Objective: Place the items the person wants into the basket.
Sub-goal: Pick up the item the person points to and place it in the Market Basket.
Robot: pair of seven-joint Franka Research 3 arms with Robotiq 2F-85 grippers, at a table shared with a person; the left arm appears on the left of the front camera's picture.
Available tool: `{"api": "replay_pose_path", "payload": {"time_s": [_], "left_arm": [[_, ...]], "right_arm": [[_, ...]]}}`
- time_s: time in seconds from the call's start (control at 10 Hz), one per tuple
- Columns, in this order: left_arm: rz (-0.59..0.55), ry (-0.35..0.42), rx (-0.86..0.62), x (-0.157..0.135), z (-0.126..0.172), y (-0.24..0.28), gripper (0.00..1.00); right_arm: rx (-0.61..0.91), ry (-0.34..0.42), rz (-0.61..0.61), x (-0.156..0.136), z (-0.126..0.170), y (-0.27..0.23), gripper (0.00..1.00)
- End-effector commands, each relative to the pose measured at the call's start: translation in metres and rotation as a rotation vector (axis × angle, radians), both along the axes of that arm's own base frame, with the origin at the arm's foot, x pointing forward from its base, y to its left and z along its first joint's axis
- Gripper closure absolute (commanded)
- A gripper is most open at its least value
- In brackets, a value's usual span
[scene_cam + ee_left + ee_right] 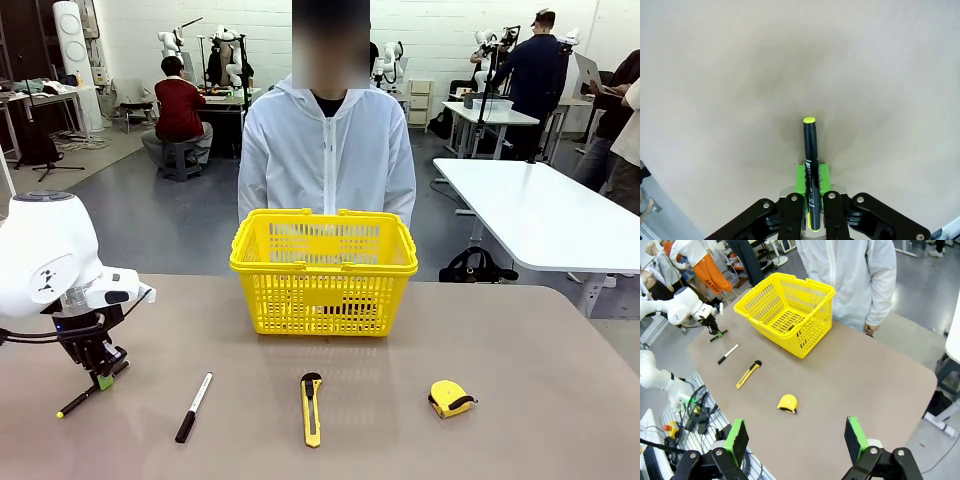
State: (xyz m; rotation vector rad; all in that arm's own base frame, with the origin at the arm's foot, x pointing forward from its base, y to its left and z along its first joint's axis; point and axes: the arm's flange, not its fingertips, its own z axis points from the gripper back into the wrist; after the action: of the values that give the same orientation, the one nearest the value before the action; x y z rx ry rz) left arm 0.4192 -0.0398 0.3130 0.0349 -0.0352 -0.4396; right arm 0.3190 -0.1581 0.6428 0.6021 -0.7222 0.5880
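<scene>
L fingers (800, 178) clamped on pen (810, 150), yellow tip poking beyond; R fingers (737, 439) apart.

1. The left pincer (812, 181) rises from the bottom edge, its black linkages spreading out to either side.
2. Its fingers are closed onto a slim black pen (810, 150), which runs straight up the middle of the picture.
3. A green pad (800, 179) shows just behind the pen, on both sides of the barrel.
4. The pen's yellow tip (809, 120) points up the picture, along the surface (740, 75).
5. The surface is plain beige, with a soft dark shadow around the tip.
6. Whether the tip touches the surface cannot be told.
</scene>
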Motion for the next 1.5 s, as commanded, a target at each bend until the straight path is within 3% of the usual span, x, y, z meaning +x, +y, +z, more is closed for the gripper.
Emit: {"api": "replay_pose_path", "payload": {"time_s": [0.0, 0.2, 0.4, 0.7, 0.8, 1.0, 1.4], "left_arm": [[-0.022, -0.036, 0.033, -0.010, 0.058, 0.010, 1.00], [-0.071, -0.098, 0.072, -0.007, 0.147, 0.008, 1.00], [-0.162, -0.143, 0.107, 0.015, 0.228, -0.013, 1.00], [-0.325, -0.226, 0.088, 0.058, 0.312, -0.080, 1.00], [-0.386, -0.260, 0.095, 0.078, 0.324, -0.120, 1.00], [-0.485, -0.239, 0.072, 0.117, 0.324, -0.193, 1.00], [-0.694, -0.180, 0.054, 0.173, 0.266, -0.329, 1.00]], "right_arm": [[0.005, -0.004, 0.002, 0.000, -0.001, 0.001, 0.00], [0.005, -0.004, 0.002, 0.000, -0.001, 0.001, 0.00], [0.005, -0.004, 0.002, 0.000, -0.001, 0.001, 0.00], [0.005, -0.004, 0.002, 0.000, -0.001, 0.001, 0.00], [0.005, -0.004, 0.002, 0.000, -0.001, 0.001, 0.00], [0.005, -0.004, 0.002, 0.000, -0.001, 0.001, 0.00], [0.005, -0.004, 0.002, 0.000, -0.001, 0.001, 0.00]]}}
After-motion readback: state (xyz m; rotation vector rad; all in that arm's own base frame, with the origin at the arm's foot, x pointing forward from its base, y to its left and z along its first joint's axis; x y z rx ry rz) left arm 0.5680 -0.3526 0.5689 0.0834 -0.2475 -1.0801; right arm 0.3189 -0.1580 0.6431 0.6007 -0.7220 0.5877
